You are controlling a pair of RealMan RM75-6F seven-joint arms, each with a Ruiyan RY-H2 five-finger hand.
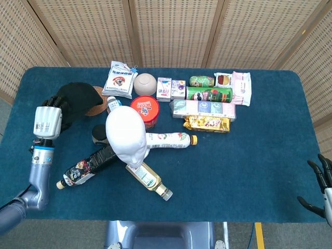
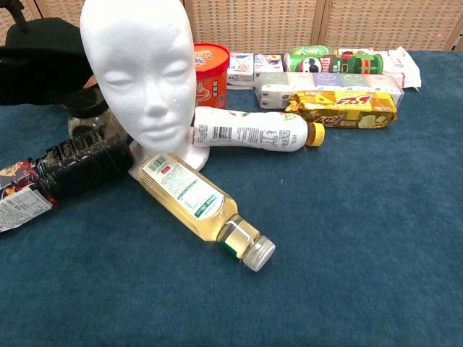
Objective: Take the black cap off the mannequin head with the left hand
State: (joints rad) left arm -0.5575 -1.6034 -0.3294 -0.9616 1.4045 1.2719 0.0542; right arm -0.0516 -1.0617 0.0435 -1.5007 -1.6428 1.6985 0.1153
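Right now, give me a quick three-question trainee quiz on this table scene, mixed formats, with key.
1. True or false: the black cap sits on the mannequin head.
2. Which robot hand holds the cap? A) left robot hand B) right robot hand C) neither
3. Fill in: the yellow-liquid bottle lies on its ____ in front of the mannequin head.

Key: 1 false, the head is bare; 2 A; 3 side.

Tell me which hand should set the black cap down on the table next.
Left. The left hand already holds the black cap, just beyond the mannequin head on the table's left side. The right hand is empty, off the table's far right edge.
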